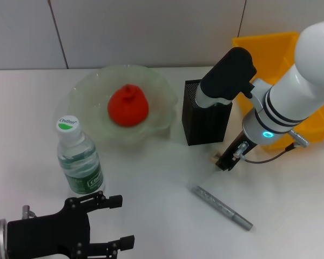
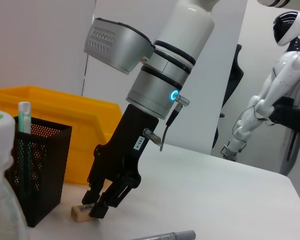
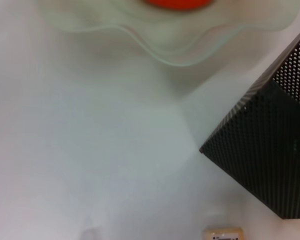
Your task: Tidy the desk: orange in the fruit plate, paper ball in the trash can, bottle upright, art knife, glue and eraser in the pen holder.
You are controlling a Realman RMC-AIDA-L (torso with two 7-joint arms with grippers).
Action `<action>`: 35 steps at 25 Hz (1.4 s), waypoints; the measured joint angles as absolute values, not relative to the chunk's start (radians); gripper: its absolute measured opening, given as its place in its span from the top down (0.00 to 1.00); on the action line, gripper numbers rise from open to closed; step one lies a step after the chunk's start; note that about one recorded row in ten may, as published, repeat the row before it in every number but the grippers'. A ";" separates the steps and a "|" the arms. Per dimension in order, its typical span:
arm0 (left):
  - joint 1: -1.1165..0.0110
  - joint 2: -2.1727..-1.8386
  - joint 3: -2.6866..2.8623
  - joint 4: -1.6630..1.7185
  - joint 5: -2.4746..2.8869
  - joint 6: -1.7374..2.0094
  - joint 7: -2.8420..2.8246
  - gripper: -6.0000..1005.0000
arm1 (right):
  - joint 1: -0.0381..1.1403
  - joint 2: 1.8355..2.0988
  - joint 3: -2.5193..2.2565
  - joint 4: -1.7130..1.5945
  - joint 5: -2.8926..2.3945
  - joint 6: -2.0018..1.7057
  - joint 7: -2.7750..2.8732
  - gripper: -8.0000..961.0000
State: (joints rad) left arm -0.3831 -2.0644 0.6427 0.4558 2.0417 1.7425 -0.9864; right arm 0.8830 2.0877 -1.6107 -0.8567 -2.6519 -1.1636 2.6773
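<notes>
The eraser [image 2: 83, 212] lies flat on the white desk [image 1: 167, 216], just off the pen holder's lower right corner, at about five o'clock from it in the head view; the right gripper [image 2: 101, 205] has its dark fingers down around the eraser, tips at the desk, and whether they actually pinch it cannot be told. The pen holder [image 1: 204, 118] stands upright near the desk's middle with a green-capped stick [image 2: 24, 120] poking out of it. At nine o'clock from the holder sits the fruit plate [image 1: 97, 86] with the orange [image 1: 128, 106] resting in it. At seven o'clock from the plate the bottle [image 1: 79, 162] stands upright, white cap on top. The trash can [image 1: 270, 51] is at two o'clock from the holder, partly behind the right arm. A grey marker-like pen [image 1: 221, 207] lies on the desk at six o'clock from the eraser, well apart. The left gripper [image 1: 110, 221] hovers low at the near edge, just below the bottle, jaws spread and holding nothing.
</notes>
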 joint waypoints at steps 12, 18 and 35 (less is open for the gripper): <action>-0.373 -2.065 0.642 0.456 2.042 1.742 -0.983 0.14 | 0.828 2.087 -1.608 -1.074 -2.651 -1.312 2.684 0.73; -0.373 -2.065 0.639 0.456 2.041 1.742 -0.982 0.14 | 0.723 2.088 -1.622 -1.456 -2.654 -1.525 2.720 0.73; -0.381 -2.065 0.641 0.456 2.035 1.736 -0.983 0.14 | 0.683 2.083 -1.621 -1.519 -2.843 -1.251 2.732 0.73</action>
